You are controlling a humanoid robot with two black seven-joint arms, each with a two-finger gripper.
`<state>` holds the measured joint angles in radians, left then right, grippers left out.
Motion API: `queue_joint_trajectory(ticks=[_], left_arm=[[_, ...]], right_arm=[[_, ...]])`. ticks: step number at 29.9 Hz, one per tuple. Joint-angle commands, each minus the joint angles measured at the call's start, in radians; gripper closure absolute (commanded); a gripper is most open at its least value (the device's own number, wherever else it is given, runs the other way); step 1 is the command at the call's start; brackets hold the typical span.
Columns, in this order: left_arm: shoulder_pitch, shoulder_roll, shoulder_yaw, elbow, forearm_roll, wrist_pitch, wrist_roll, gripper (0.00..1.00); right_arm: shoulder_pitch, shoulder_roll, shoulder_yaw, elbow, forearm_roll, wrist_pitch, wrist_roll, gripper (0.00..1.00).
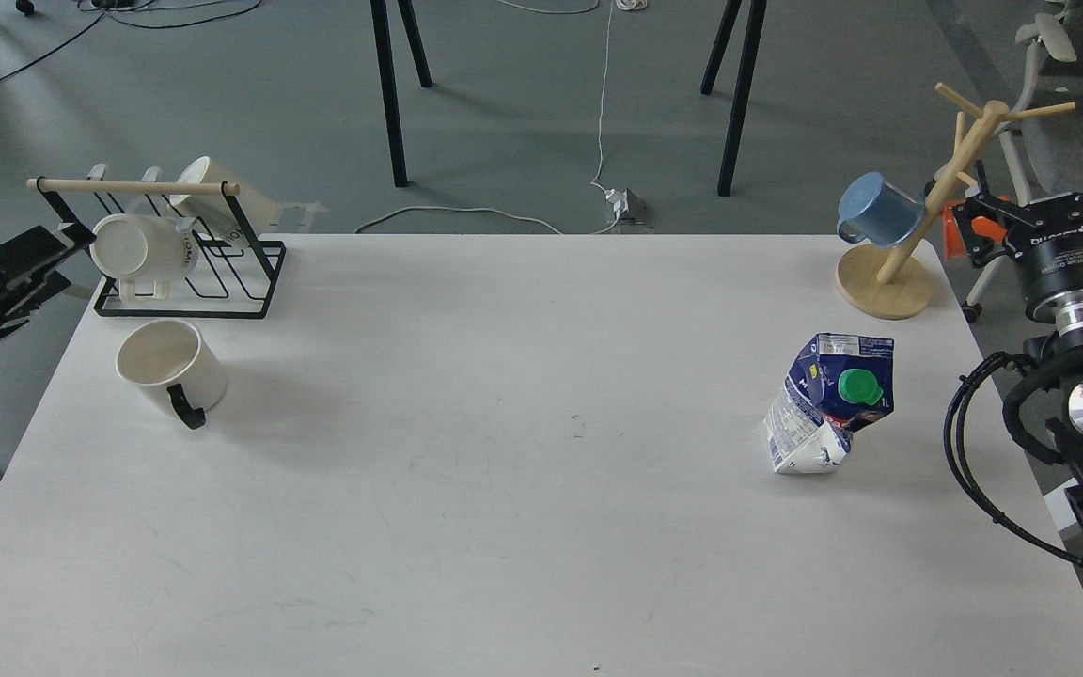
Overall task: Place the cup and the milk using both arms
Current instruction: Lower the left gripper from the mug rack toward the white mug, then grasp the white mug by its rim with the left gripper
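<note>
Head view, white table. Cup: white mug, black handle toward the near side, upright near the table's left edge, just in front of the black wire rack. Rack holds two all-white mugs under a wooden rail. Milk: blue and white carton, green cap, body crumpled, standing tilted at the table's right, well apart from the cup. Wooden mug tree at the far right corner, with a blue mug hanging from it. Left gripper: off the table's left edge, beside the rack, touching nothing; dark and small, so how far its fingers are parted cannot be told. Right gripper: off the table's right edge, to the right of the mug tree, holding nothing; fingers likewise unclear.
</note>
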<state>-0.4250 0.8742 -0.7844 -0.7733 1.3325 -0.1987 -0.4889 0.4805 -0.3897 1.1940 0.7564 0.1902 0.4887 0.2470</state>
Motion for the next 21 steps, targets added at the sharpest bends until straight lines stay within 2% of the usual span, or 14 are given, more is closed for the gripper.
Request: queue_joint_trajectory(ticks=[1,4,10,16,21], left_arm=[[-0.003,-0.024,0.085,0.017,0.16,0.163,0.0,0.1],[-0.02,-0.06,0.169,0.109,0.192,0.216,0.0,0.12],[-0.126,-0.182,0.316,0.31,0.243,0.248,0.0,0.22],[-0.19,-0.293,0.405,0.5,0.244,0.26,0.0,0.25],[-0.215,-0.322,0.451,0.522,0.241,0.265,0.0,0.32]], right_arm=[[0.004,0.002,0.001,0.0,0.0,0.0,0.0,0.01],[0.006,0.002,0.001,0.0,0.0,0.0,0.0,0.01],[0.006,0.0,0.001,-0.002,0.0,0.0,0.0,0.01],[0.006,0.002,0.001,-0.002,0.0,0.0,0.0,0.01],[0.006,0.002,0.001,-0.002,0.0,0.0,0.0,0.01]])
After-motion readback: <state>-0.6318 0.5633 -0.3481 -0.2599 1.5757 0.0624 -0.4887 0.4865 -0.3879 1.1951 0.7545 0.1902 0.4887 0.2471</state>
